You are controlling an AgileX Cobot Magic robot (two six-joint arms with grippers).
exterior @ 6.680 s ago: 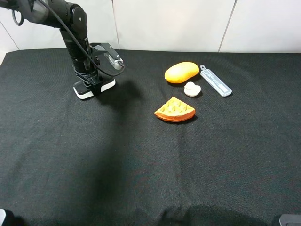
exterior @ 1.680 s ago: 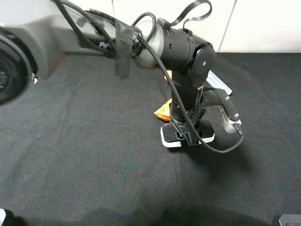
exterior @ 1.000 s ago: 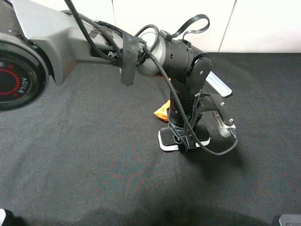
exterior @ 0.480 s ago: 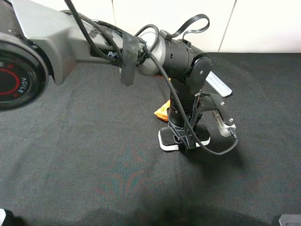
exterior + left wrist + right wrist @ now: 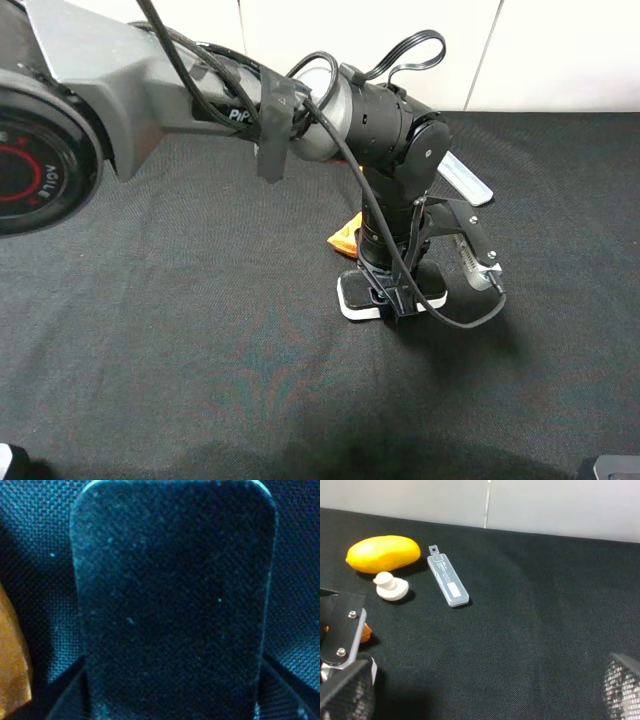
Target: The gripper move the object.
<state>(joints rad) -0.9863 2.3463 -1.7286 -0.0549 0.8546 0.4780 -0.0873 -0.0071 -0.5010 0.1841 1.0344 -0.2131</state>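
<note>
Beneath the end effector (image 5: 396, 297), the eraser (image 5: 354, 297) is half hidden.

Bright, even high view; soft shadow on black cloth (image 5: 150, 350). Left wrist view dim, bluish, blurred over the object (image 5: 172, 605). Right wrist view sharp.

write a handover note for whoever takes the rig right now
Left gripper: down over the eraser, fingers at its sides; cannot tell if it is clamped.
Right gripper: open, holding nothing, off to the side above the cloth.
Eraser: flat on the cloth, on the near side of the waffle wedge, with cloth showing between them in the left wrist view.
Done: eraser looks placed.
Left: probably open the left gripper fully and lift clear without dragging the eraser.
</note>
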